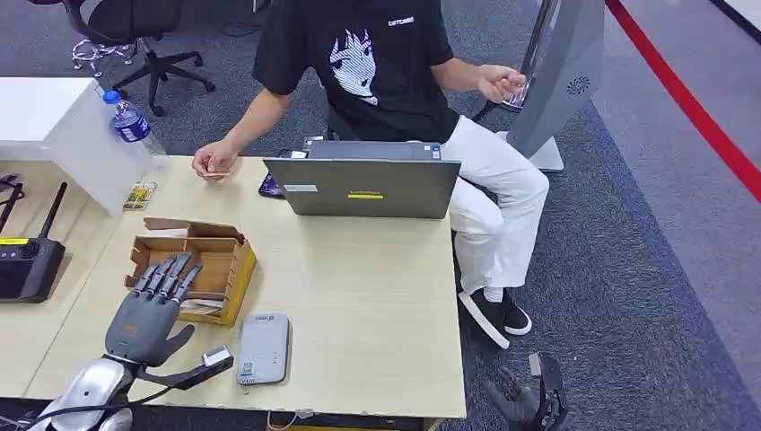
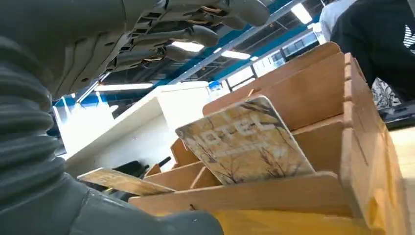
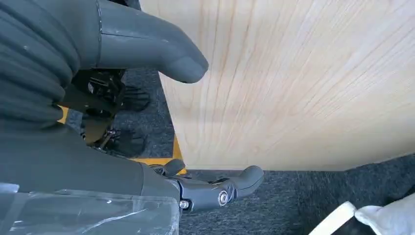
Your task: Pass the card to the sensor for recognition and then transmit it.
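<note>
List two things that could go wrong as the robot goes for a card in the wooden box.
1. The left robot hand hovers open above the wooden card box; the hotel card leans tilted in its slot, so fingers may push it flat rather than pinch it.
2. The box sits loose on the table, so a downward push could slide it toward the grey card reader.

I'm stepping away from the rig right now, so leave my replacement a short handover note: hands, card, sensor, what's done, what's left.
Left hand: empty, fingers spread, reaching over the wooden card box.
Right hand: hangs off the table's edge, holding nothing.
Card: leaning in a box slot.
Grey sensor: flat on the table, beside the box.
Done: approach only.
Left: pick the card, present it to the sensor, hand it on.
</note>
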Controlling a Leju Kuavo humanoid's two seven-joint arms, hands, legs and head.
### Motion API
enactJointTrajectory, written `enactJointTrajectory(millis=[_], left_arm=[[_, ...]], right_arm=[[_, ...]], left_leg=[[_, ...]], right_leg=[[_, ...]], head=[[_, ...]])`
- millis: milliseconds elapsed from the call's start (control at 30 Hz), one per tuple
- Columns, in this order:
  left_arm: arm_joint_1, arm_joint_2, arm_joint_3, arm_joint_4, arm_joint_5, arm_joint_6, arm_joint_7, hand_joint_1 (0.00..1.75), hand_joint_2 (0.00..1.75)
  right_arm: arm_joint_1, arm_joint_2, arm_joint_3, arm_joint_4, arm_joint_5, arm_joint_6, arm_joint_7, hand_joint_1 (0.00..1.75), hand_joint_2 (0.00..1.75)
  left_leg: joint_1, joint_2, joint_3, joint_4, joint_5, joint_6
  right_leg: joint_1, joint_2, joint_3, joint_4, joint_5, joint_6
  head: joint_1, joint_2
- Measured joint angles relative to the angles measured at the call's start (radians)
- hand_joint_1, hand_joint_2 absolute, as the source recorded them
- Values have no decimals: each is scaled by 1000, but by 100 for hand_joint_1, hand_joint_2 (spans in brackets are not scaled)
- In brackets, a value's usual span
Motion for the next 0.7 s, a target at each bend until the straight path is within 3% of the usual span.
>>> enactJointTrajectory(millis=[67, 100, 133, 167, 567, 700], left_arm=[[-1, -2, 0, 5, 0, 0, 0, 0, 175], [-1, -2, 0, 7, 0, 0, 0, 38, 175], [-1, -3, -1, 8, 0, 0, 0, 148, 175], [-1, -3, -1, 8, 0, 0, 0, 175, 175], [-3, -3, -16, 11, 17, -4, 0, 175, 175], [-3, 1, -16, 11, 35, 21, -9, 175, 175]], right_arm=[[0, 0, 0, 1, -6, -1, 0, 0, 175], [-1, 0, 0, 1, -6, -2, 0, 0, 175], [-2, 0, 0, 2, -6, -2, 0, 0, 175], [-2, 0, 0, 2, -7, -2, 0, 0, 175], [-4, -2, 14, 6, -13, -9, 0, 0, 175], [-5, -5, 20, 7, -15, -11, -2, 0, 175]], left_leg=[[0, 0, 0, 0, 0, 0], [0, 0, 0, 0, 0, 0], [0, 0, 0, 0, 0, 0], [0, 0, 0, 0, 0, 0], [0, 0, 0, 0, 0, 0], [0, 0, 0, 0, 0, 0]], right_leg=[[0, 0, 0, 0, 0, 0], [0, 0, 0, 0, 0, 0], [0, 0, 0, 0, 0, 0], [0, 0, 0, 0, 0, 0], [0, 0, 0, 0, 0, 0], [0, 0, 0, 0, 0, 0]], head=[[0, 0], [0, 0], [0, 0], [0, 0], [0, 0], [0, 0]])
